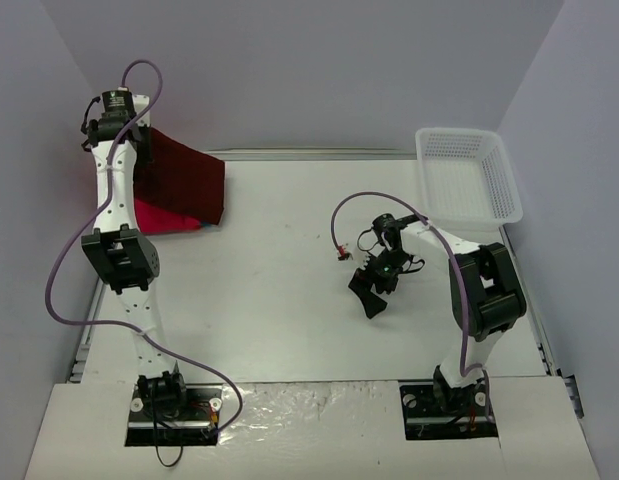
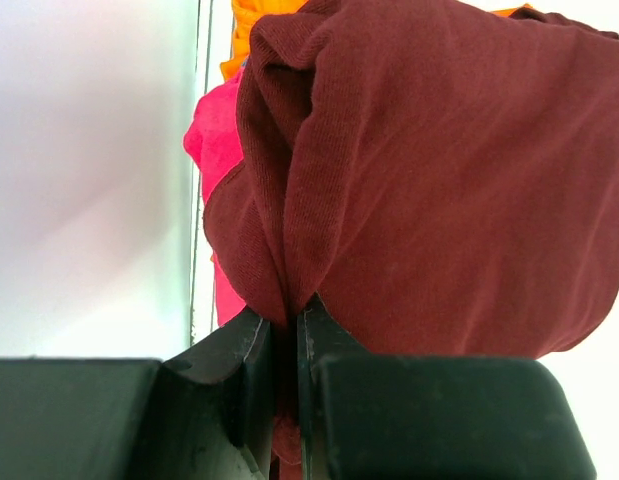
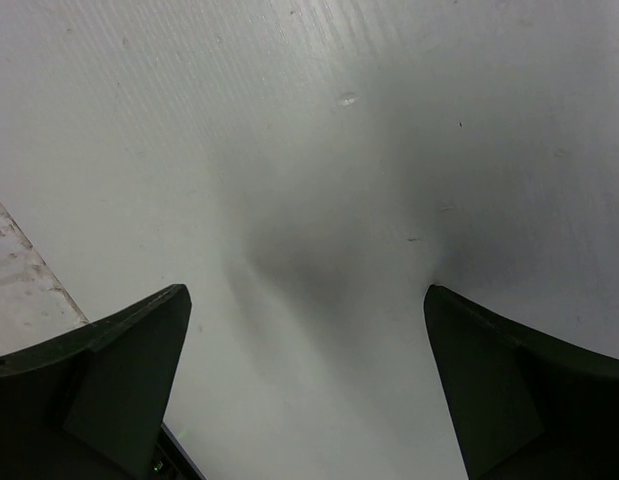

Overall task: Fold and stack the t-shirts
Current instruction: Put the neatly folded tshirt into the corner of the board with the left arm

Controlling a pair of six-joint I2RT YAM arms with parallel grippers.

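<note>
in the upper left of the top view the left arm stretches to the far corner. its left gripper (image 2: 292, 318) is clamped on a bunched fold of the maroon t-shirt (image 2: 439, 190), with the cloth pinched between the two dark fingers and only a thin slit between them. the maroon t-shirt hangs lifted from that grip and drapes down toward the table (image 1: 289, 310) in the upper left of the frame. its lower edge lies over the pink t-shirt (image 1: 157, 217), which rests on the surface beneath it. in the left wrist view an orange t-shirt (image 2: 251, 35) shows at the top edge, beyond the pink one. the right gripper (image 3: 304, 295) hovers at the centre right of the top view with its jaws spread wide, holding nothing, the white table surface below it. a white mesh basket (image 1: 469, 180) sits in the upper right corner, well apart from the shirts.
</note>
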